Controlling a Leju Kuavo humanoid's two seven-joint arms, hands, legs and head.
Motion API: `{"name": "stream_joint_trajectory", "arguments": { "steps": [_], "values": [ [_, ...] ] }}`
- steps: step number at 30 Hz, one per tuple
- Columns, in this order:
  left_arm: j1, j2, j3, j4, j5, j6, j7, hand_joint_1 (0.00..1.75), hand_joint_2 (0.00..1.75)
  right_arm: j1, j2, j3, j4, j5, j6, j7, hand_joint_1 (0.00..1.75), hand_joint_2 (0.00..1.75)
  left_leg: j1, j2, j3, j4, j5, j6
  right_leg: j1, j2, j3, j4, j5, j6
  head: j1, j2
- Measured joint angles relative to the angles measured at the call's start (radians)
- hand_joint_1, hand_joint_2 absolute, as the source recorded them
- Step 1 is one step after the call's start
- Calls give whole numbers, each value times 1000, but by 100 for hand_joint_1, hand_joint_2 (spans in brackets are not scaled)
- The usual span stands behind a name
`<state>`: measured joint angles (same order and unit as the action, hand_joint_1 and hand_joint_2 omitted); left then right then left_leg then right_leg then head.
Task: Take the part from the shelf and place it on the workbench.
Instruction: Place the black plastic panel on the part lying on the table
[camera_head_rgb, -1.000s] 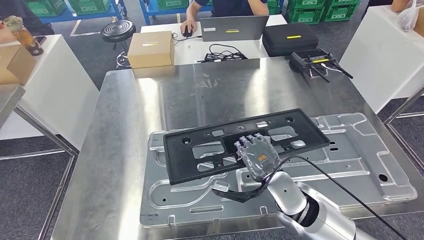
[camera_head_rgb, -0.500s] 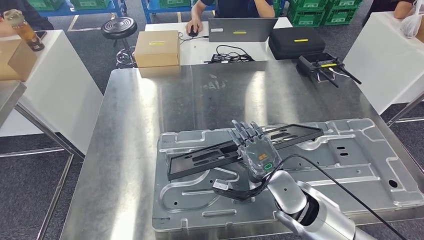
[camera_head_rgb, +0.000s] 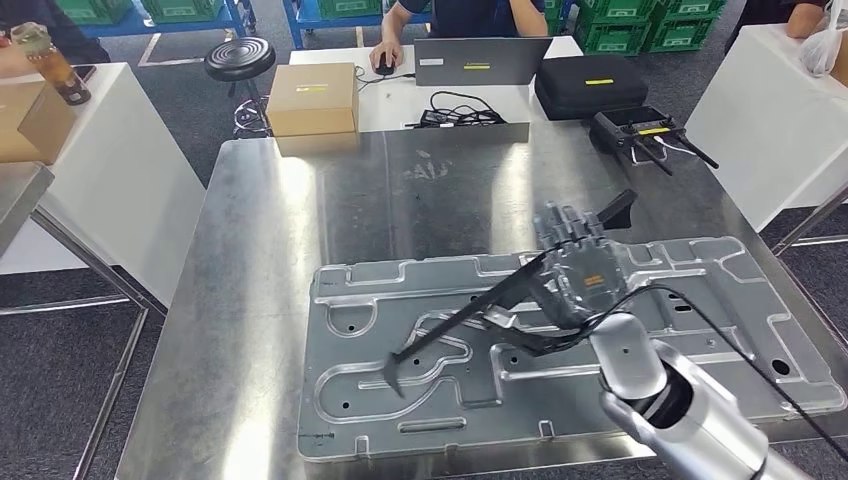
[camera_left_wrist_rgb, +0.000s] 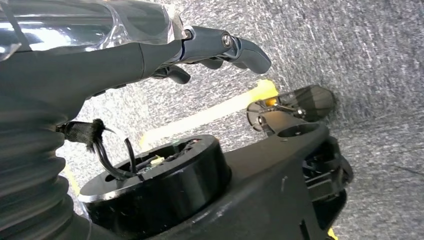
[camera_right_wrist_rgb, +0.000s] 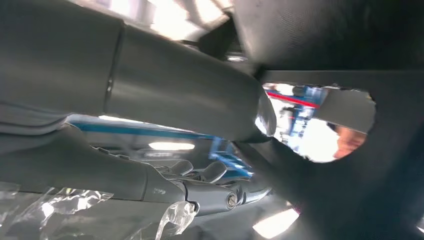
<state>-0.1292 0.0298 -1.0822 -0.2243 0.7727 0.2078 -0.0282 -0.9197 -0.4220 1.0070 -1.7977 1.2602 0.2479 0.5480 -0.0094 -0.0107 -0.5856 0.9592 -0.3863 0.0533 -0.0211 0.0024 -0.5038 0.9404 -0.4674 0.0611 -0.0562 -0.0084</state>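
One hand, the right hand (camera_head_rgb: 572, 268), is gripping the black part (camera_head_rgb: 470, 309) near its far end, holding it edge-on above the grey metal panel (camera_head_rgb: 420, 400) lying on the workbench (camera_head_rgb: 250, 250). Its long axis is running diagonally, the low end pointing toward the bench's near-left corner and almost touching the panel, the high end rising toward the far-right edge. The left hand (camera_left_wrist_rgb: 150, 55) is hanging over grey floor, fingers loosely curled and holding nothing.
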Motion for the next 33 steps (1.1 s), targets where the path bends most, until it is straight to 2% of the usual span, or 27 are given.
{"name": "stream_joint_trajectory", "arguments": {
  "steps": [5, 23, 27, 33],
  "values": [
    [-3, 1, 0, 0, -2, -3, 10, 0, 175, 24, -22, -26, -9, -9, 4, -16, 0, 0, 0, 4, 0, -1, 0, 0, 1, 3, 0, 0, 0, 0, 0, 0],
    [-5, 1, 0, 0, -2, -5, 9, 0, 175, 62, 4, -5, -9, -37, 10, -46, 0, 0, 3, 3, 0, -1, 0, -1, 3, 1, 0, 0, 0, 0, 0, 0],
    [-5, 1, 0, 0, -2, -4, 14, 0, 0, 66, 7, -4, -9, -39, 7, -46, 0, 0, 3, 3, 0, -1, 0, -1, 3, 1, 0, 0, 0, 0, 0, 0],
    [-7, 0, 0, 0, -3, -14, -19, 0, 0, 72, 20, 8, -10, -26, -1, -54, 0, 0, 3, 3, 0, -1, 0, -1, 3, 1, 0, 0, 0, 0, 0, 0]
  ]
}}
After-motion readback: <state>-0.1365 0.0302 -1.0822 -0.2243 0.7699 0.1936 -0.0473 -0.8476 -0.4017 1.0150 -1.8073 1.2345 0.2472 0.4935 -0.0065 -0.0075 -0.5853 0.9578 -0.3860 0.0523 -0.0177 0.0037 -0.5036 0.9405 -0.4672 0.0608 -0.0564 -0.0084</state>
